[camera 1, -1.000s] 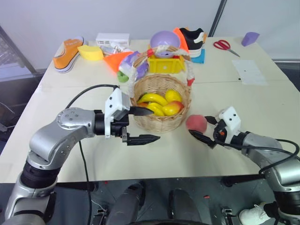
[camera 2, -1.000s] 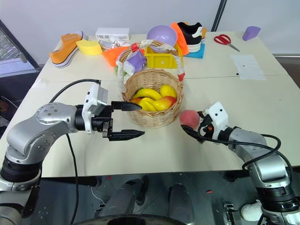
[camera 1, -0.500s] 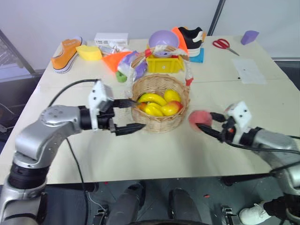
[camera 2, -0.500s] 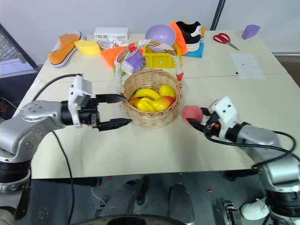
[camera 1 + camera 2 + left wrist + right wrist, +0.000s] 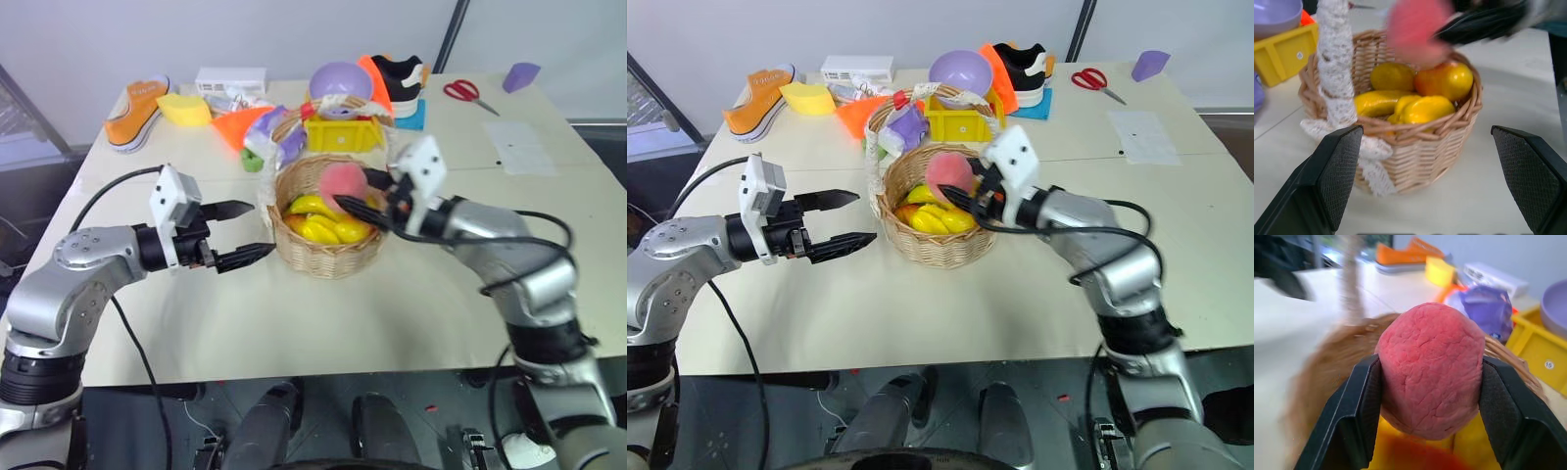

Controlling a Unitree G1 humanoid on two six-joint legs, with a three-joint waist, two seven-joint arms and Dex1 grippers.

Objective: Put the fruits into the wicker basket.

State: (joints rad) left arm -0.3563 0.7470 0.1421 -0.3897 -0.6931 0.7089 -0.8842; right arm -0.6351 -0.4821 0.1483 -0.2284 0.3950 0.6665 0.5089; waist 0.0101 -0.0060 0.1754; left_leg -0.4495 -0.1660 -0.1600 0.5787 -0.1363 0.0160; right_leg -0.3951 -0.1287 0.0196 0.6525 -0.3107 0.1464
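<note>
My left hand [image 5: 253, 233] gapes wide at the basket's [image 5: 328, 250] nine o'clock above the tabletop [image 5: 392, 313]. My right hand [image 5: 359, 192] grips the peach [image 5: 343, 182] above the basket; the mango [image 5: 1449, 81] lies inside among bananas [image 5: 315, 206].

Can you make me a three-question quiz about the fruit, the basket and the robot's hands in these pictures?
1. Where is the pink peach?
A. on the table
B. held above the wicker basket
C. in the purple bowl

2. What colour is the bin behind the basket?
A. yellow
B. blue
C. black

3. How is the left tool?
A. shut on a banana
B. shut on the basket handle
C. open, holding nothing

Answers: 1 B, the right tool grips the peach over the basket. 2 A, it is plainly yellow. 3 C, its fingers stand apart beside the basket.
</note>
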